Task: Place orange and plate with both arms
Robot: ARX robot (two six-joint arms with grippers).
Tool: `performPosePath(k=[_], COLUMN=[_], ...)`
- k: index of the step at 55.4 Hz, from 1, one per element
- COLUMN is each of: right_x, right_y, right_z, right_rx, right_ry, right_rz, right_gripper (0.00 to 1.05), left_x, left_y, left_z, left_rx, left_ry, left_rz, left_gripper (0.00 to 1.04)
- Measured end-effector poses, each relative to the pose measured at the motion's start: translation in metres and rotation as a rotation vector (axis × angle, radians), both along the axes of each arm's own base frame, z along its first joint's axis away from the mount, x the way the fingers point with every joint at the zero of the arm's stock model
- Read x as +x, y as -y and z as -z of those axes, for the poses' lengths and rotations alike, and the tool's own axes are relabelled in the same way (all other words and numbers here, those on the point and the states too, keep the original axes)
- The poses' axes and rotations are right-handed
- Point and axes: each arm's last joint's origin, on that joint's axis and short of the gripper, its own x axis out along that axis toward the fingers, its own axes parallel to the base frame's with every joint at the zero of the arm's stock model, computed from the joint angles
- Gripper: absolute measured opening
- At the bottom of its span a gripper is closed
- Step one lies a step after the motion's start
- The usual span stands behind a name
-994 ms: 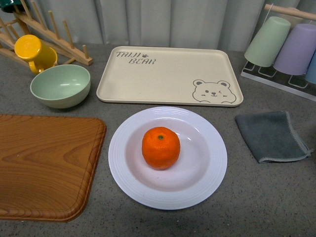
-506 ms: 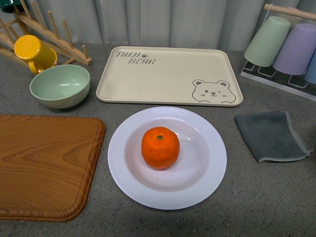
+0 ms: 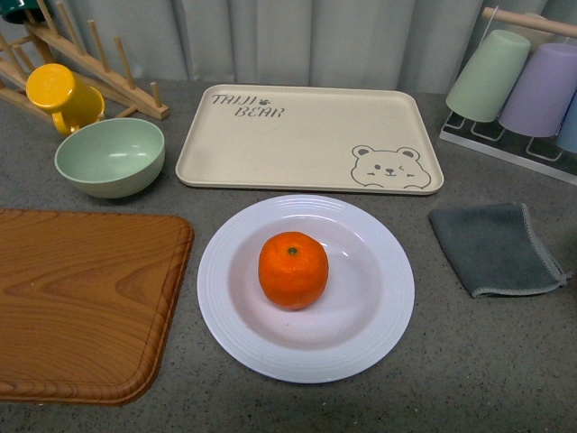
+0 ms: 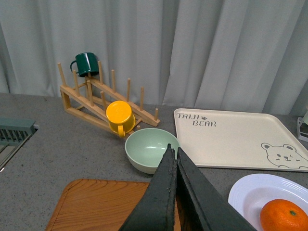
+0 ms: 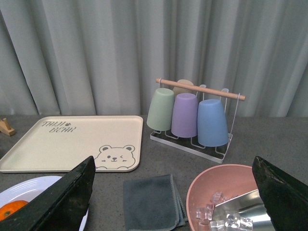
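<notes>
The orange [image 3: 293,270] rests in the middle of the white ridged plate [image 3: 379,343], which lies on the grey counter just in front of the bear tray. Neither arm shows in the front view. In the left wrist view my left gripper [image 4: 173,150] is shut with nothing between its fingers, held above the wooden board's corner, with the orange [image 4: 284,215] and plate [image 4: 248,192] off to one side. My right gripper [image 5: 173,166] is open wide and empty, raised over the grey cloth; a sliver of the orange [image 5: 12,210] and plate [image 5: 29,186] shows beside one finger.
A beige bear tray [image 3: 306,135] lies behind the plate. To the left are a pale green bowl [image 3: 110,156], a yellow mug [image 3: 61,95] on a wooden rack and a wooden board [image 3: 81,298]. Right: grey cloth [image 3: 494,246], cup rack [image 3: 523,86], pink bowl with ice [image 5: 226,192].
</notes>
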Motion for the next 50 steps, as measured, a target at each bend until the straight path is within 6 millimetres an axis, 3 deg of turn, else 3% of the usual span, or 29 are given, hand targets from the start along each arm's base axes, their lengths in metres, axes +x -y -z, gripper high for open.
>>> performPosePath(k=[36,43,50], right_x=[0.000,0.000,0.000], right_y=[0.000,-0.001,-0.002], right_z=[0.000,0.001,0.002], right_rx=[0.000,-0.027,-0.042], right_ry=[0.000,-0.020,-0.035], right_rz=[0.000,0.194,0.243], right_gripper=[0.96,0.96,0.96], left_x=[-0.017,-0.017,-0.017], left_y=[0.000,0.000,0.000], left_z=[0.004,0.004,0.004], left_rx=[0.000,0.000,0.000], left_ry=[-0.007,-0.006,-0.007], left_rz=[0.000,-0.001,0.000], left_gripper=[0.04,0.24,0.46])
